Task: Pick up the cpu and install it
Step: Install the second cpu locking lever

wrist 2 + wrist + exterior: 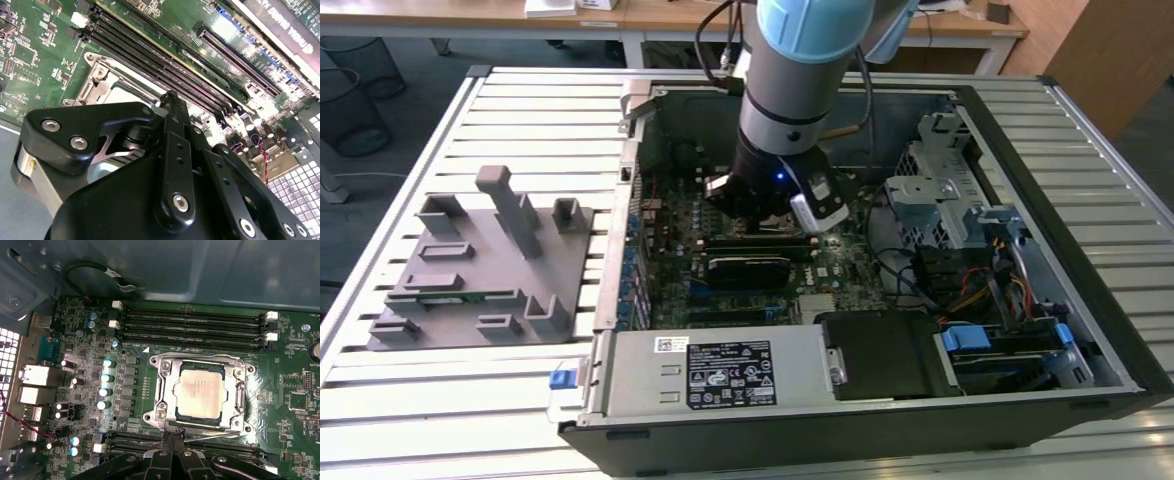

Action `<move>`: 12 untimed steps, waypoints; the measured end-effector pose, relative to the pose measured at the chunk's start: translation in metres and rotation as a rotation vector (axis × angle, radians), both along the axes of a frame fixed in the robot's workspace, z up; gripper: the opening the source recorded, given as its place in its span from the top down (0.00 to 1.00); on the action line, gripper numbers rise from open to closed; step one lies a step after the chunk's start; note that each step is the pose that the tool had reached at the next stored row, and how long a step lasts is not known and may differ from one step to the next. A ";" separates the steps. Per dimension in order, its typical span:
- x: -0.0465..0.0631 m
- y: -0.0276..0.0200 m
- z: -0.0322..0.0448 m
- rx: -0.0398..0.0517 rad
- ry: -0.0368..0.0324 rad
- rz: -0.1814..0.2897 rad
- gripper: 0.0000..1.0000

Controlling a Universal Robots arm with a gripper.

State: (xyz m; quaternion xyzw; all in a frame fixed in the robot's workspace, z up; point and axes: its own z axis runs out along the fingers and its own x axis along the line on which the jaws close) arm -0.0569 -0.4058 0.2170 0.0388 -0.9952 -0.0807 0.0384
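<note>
We see the cpu point(201, 391) lying flat inside its socket frame point(162, 390) on the green motherboard point(295, 405), so the chip appears already seated. In the first wrist view the end effector point(173, 442) hangs just beside the near edge of the frame, its two slim black fingertips point(166, 444) pressed together and pinching nothing. In the exterior view the arm point(787, 110) reaches down into the open computer case point(1107, 330), which lies on a ribbed metal worktop point(520, 110); a grey moulded fixture point(467, 270) sits on the exterior view's left.

We judge the cpu light, stiff and fragile: a thin square with a smooth, matt silver lid that looks slippery. Its underside contacts should not be scraped, so the pale outer edges are the place to take hold. The frame is bright stamped metal with screw heads at the corners, and long black memory slots point(195, 330) run along its far side
</note>
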 end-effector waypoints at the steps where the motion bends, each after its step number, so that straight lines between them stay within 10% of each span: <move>1: 0.000 -0.0004 -0.0002 0.0005 0.0000 0.000 0.89; 12: -0.006 -0.0060 -0.0013 0.0111 -0.0001 0.000 0.89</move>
